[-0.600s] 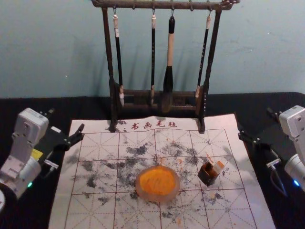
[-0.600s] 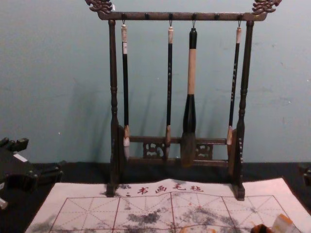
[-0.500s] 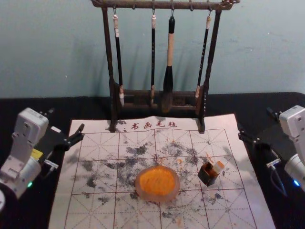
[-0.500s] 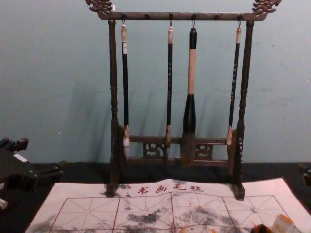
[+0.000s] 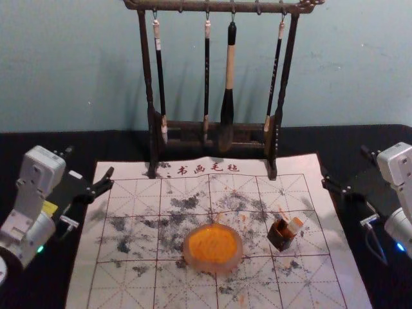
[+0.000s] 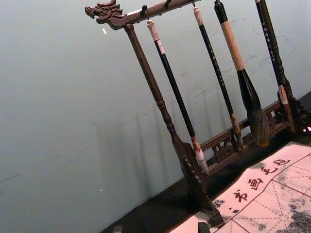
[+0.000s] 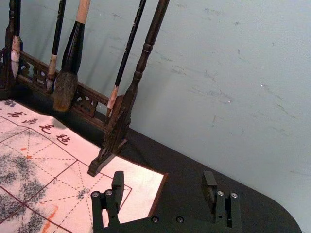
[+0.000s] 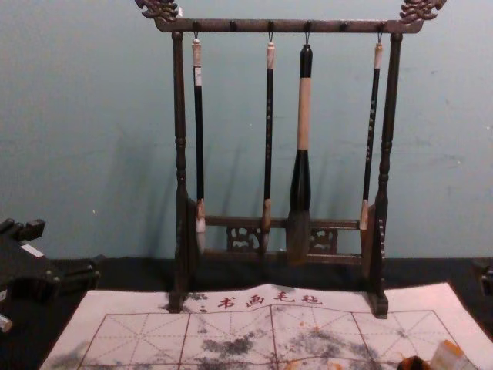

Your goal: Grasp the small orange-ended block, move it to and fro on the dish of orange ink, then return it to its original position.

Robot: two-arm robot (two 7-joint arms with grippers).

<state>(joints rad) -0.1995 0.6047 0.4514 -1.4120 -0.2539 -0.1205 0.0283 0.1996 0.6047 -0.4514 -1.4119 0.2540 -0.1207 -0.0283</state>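
Note:
Right of centre on the sheet, a small pale block [image 5: 295, 224] leans tilted out of a dark, orange-stained little holder [image 5: 281, 236]. The block's upper end [image 8: 448, 358] is at the lower right in the chest view; its lower end is hidden inside the holder. To their left sits a round dish [image 5: 213, 267] with orange ink. My left gripper [image 5: 90, 161] is open beyond the sheet's left edge, its tips low in the left wrist view [image 6: 160, 227]. Off the right edge, my right gripper [image 5: 344, 165], in its wrist view [image 7: 163, 178] too, is open and holds nothing.
A dark wooden rack [image 5: 215, 6] stands at the sheet's back, with several brushes hanging from it, including a large thick brush [image 5: 228, 96]. The ink-stained gridded sheet [image 5: 129, 277] lies on a black-covered table [image 5: 64, 143] against a blue-green wall.

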